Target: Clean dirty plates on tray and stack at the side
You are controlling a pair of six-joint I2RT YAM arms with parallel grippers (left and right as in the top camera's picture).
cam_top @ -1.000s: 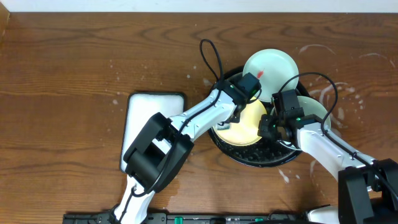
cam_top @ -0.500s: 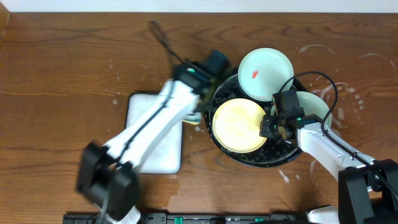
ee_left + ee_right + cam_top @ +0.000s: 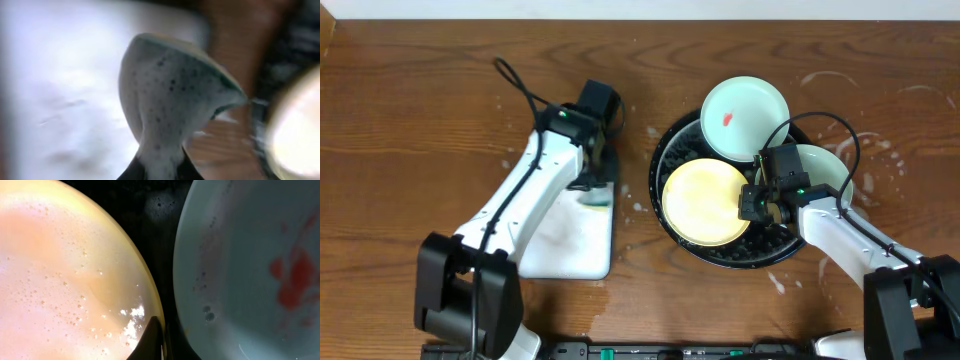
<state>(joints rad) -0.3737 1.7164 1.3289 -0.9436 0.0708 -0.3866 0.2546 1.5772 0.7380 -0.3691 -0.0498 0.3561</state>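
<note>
The left pincer point(image 3: 594, 182) has swung off the tray point(image 3: 657, 172) toward the bench's left edge and is clamped on the foamy sponge point(image 3: 170, 100) above the white dish point(image 3: 565, 235). The right pincer point(image 3: 752, 205) appears pinched on the right rim of the yellow plate point(image 3: 705, 202), which lies in the tray to the pincer's left. The smeared mint plate point(image 3: 746, 118) leans on the tray's far rim. The right arm is the nearer one, and the stacking side point(image 3: 910, 120) lies behind it, toward the bench's right edge.
</note>
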